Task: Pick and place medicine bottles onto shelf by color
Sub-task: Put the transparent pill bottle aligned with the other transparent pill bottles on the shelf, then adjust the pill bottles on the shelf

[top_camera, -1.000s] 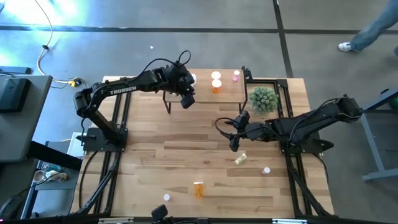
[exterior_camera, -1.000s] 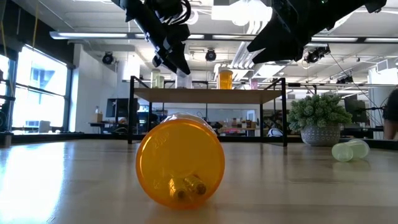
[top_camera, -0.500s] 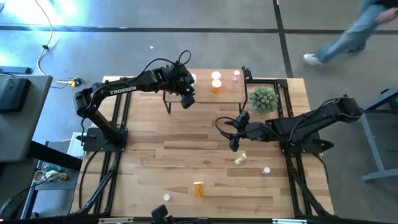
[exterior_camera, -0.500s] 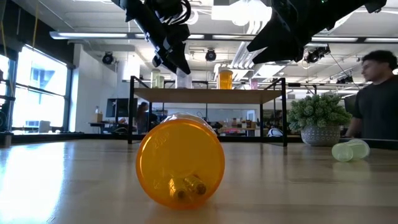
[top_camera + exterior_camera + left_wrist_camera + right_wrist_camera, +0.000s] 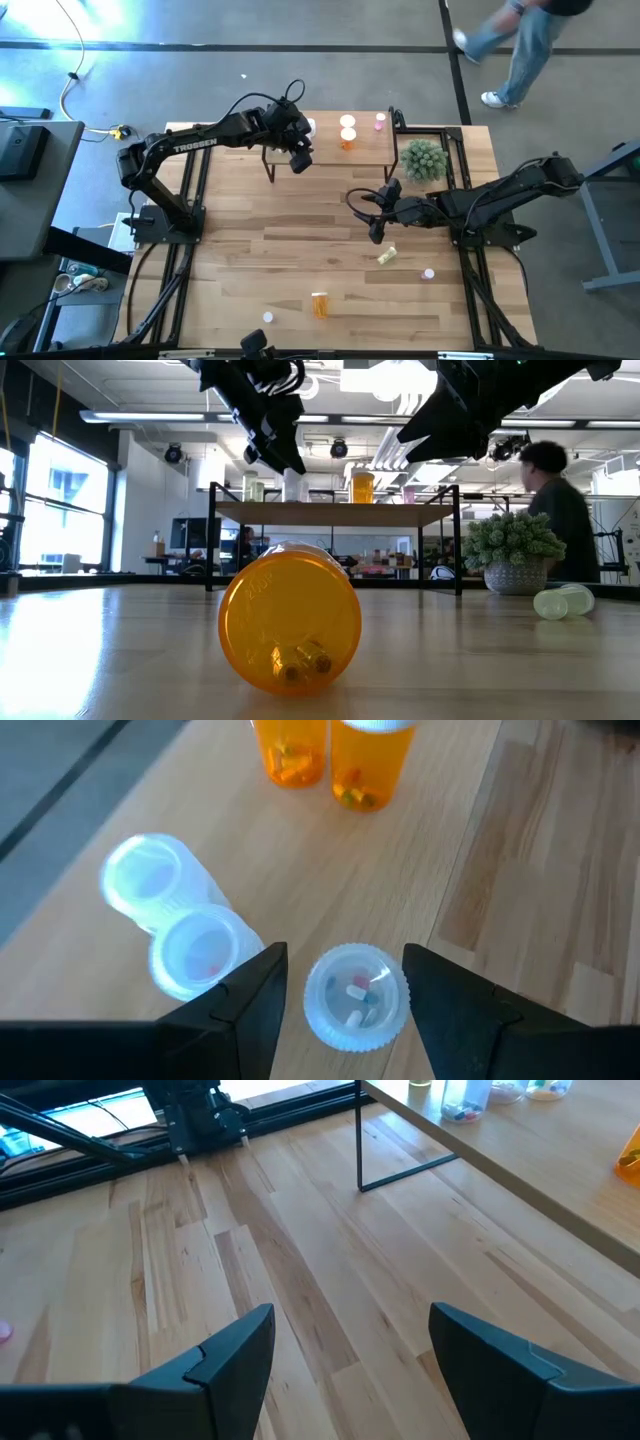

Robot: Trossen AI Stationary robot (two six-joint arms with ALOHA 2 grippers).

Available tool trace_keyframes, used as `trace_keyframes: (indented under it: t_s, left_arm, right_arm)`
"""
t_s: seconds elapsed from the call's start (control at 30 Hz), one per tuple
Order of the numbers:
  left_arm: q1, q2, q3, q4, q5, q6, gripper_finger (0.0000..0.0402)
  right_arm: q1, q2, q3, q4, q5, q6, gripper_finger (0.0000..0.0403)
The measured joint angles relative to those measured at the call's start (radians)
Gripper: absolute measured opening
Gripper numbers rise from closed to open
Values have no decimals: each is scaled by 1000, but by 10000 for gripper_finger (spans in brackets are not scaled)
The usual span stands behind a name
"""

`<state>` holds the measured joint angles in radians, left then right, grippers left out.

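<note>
The shelf [image 5: 372,150] stands at the table's far side. On it stand clear bottles [image 5: 150,885], two orange bottles [image 5: 368,760] and a pink one [image 5: 380,122]. My left gripper [image 5: 298,157] is open above the shelf's left part. Its fingers stand on either side of an upright clear white-capped bottle [image 5: 355,997] without touching it. My right gripper [image 5: 377,216] is open and empty above the table's middle right. An orange bottle [image 5: 319,304] and a yellow-green bottle [image 5: 387,256] lie on their sides on the table. A pink bottle [image 5: 428,273] and a white one [image 5: 268,317] also rest there.
A green spiky plant [image 5: 423,160] stands in a pot just right of the shelf. The shelf's black legs [image 5: 360,1140] stand ahead of my right gripper. A person [image 5: 560,510] walks past beyond the table's far edge. Bare plank tabletop [image 5: 290,230] lies between the arms.
A person has walked across the room beyond the table's far edge. My left gripper has opened wider; my right arm and the bottles have kept still.
</note>
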<state>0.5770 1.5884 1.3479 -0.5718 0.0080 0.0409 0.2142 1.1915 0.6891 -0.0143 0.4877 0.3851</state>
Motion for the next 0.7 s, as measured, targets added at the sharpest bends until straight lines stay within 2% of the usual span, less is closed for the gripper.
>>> trace_keyframes:
  t_s: [0.43,0.7]
  left_arm:
    - [1,-135,0,-10,-1,36,191]
    - [0,-279,-10,-82,3,67,191]
  right_arm:
    - [-5,0,0,82,0,-56,257]
    - [-78,0,54,101,-2,-94,257]
